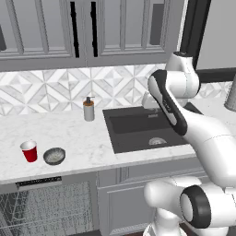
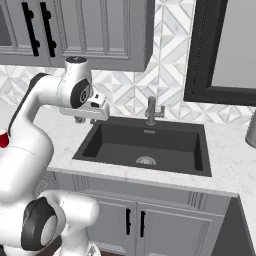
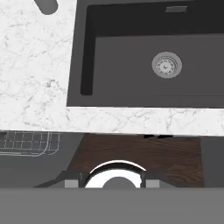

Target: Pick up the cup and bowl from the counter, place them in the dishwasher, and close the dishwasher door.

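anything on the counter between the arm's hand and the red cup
The hand hangs over the sink's left edge. Between it and the cup lies bare counter; the bowl sits just right of the cup, and the soap dispenser stands farther back.

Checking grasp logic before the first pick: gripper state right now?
Gripper: holding nothing, hanging over the counter by the sink; open or shut cannot be told.

Counter (image 1: 87, 143) w/ cup (image 1: 29, 150), bowl (image 1: 54, 156) (apart)
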